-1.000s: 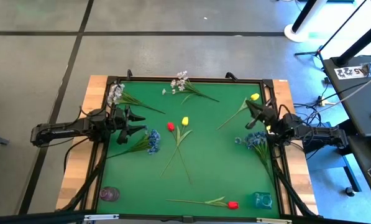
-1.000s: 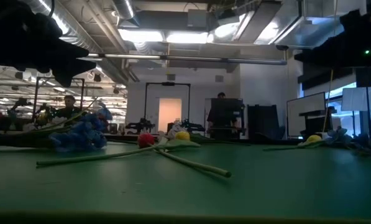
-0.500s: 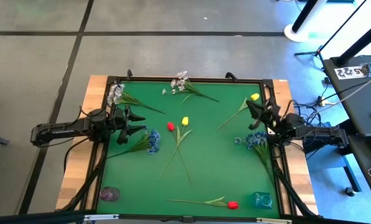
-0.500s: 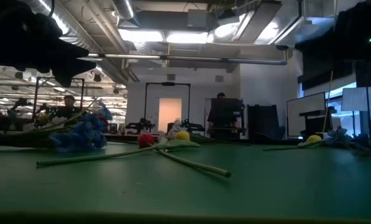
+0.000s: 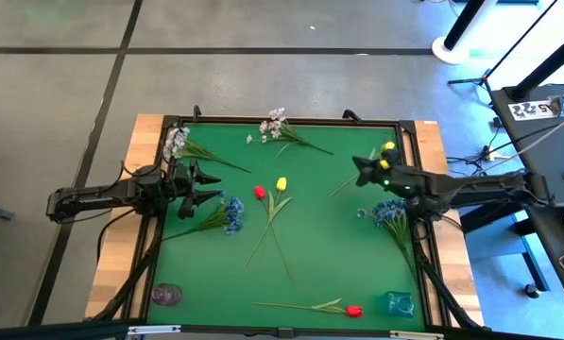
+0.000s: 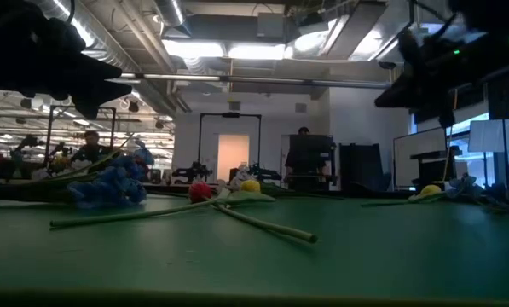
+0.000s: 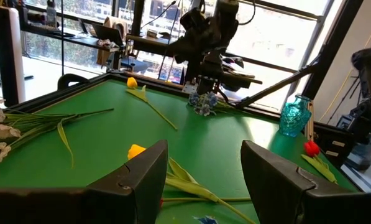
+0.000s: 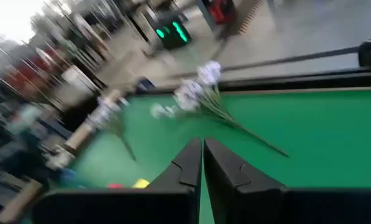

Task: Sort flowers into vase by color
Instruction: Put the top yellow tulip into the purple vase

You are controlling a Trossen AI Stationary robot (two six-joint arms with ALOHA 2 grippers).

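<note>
Green felt covers the table (image 5: 310, 246), on which the flowers lie scattered. High view: the left gripper (image 5: 209, 185) sits at the table's left side, its fingers spread apart and holding nothing, just beside a blue cluster (image 5: 231, 213). The right gripper (image 5: 359, 172) reaches in from the right edge, its fingers pressed together and empty, over the stem of a yellow tulip (image 5: 387, 147). A second blue cluster (image 5: 388, 212) lies near the right edge. A red tulip (image 5: 259, 192) and another yellow tulip (image 5: 282, 183) lie mid-table with crossed stems. Two white sprays (image 5: 175, 142) (image 5: 274, 124) lie along the far edge. A further red tulip (image 5: 354, 311) lies at the near edge, between a purple vase (image 5: 166, 295) and a teal vase (image 5: 400, 303).

Low view: the blue cluster (image 6: 109, 183) lies at left, with red (image 6: 200, 192) and yellow (image 6: 250, 186) heads behind the crossed stems.

Left wrist view: the spread fingers (image 7: 141, 174) frame the yellow tulip (image 7: 136, 151); the right arm (image 7: 207, 37) hangs beyond.

Right wrist view: the closed fingers (image 8: 191, 165) point toward a white spray (image 8: 197, 87).
</note>
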